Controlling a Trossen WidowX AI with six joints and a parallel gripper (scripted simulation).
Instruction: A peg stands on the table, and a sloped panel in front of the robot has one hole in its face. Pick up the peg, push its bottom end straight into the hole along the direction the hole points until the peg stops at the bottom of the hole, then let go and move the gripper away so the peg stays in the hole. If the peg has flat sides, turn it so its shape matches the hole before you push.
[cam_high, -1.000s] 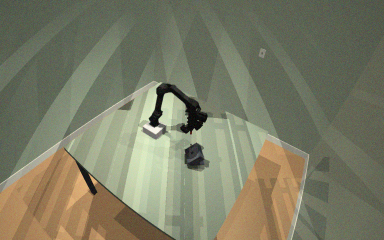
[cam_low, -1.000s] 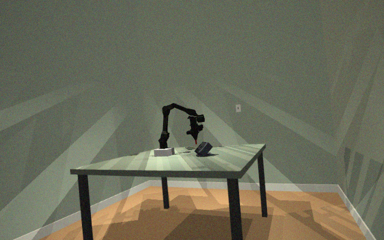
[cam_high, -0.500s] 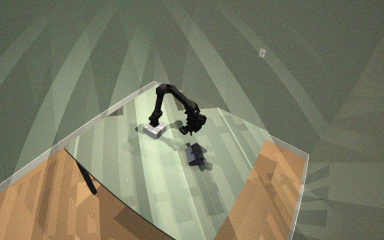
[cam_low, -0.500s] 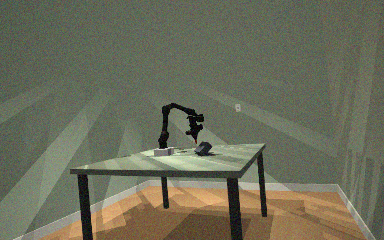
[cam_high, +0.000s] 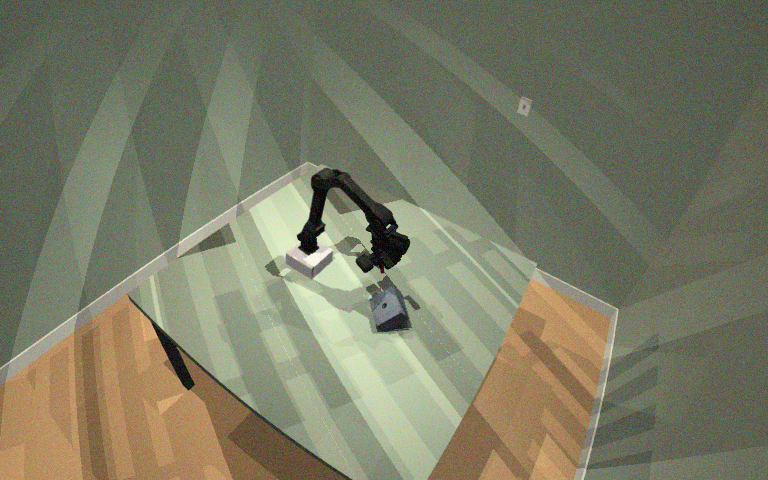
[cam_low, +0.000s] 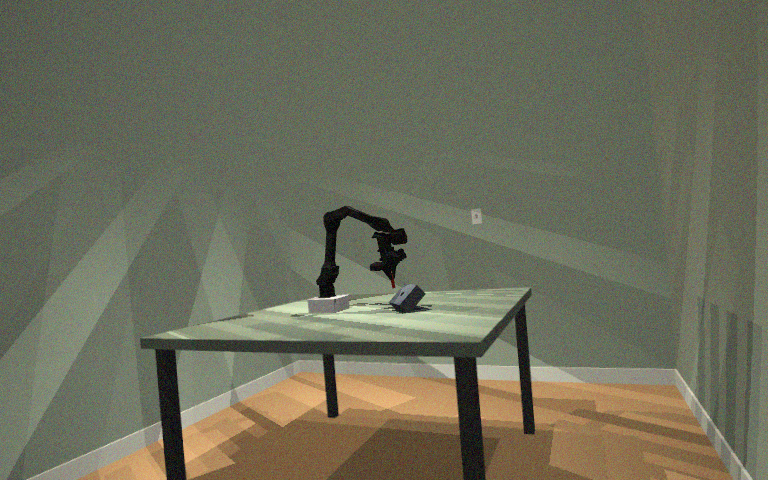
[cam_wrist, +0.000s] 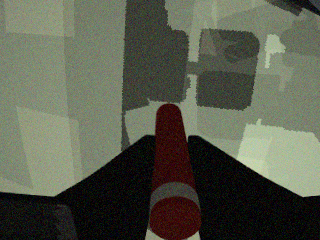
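Note:
My gripper (cam_high: 381, 264) (cam_low: 392, 275) (cam_wrist: 171, 146) is shut on the red peg (cam_high: 382, 270) (cam_low: 393, 283) (cam_wrist: 172, 160). The peg looks round, with a grey band near the end closest to the camera in the wrist view. Its lower end points down, clear of the table. The sloped panel is the face of a blue-grey block (cam_high: 396, 310) (cam_low: 412, 298), which stands on the table just beyond and below the peg. The one hole (cam_high: 384, 305) (cam_low: 402, 293) shows as a small dark spot in that face; its exact shape is too small to tell. The peg is apart from the block.
The arm's white base block (cam_high: 309, 259) (cam_low: 328, 303) stands on the green table (cam_high: 339, 396) (cam_low: 317, 346). Shadows of the arm fall on the table top around the panel block. In the wrist view a dark corner of something shows at the top right.

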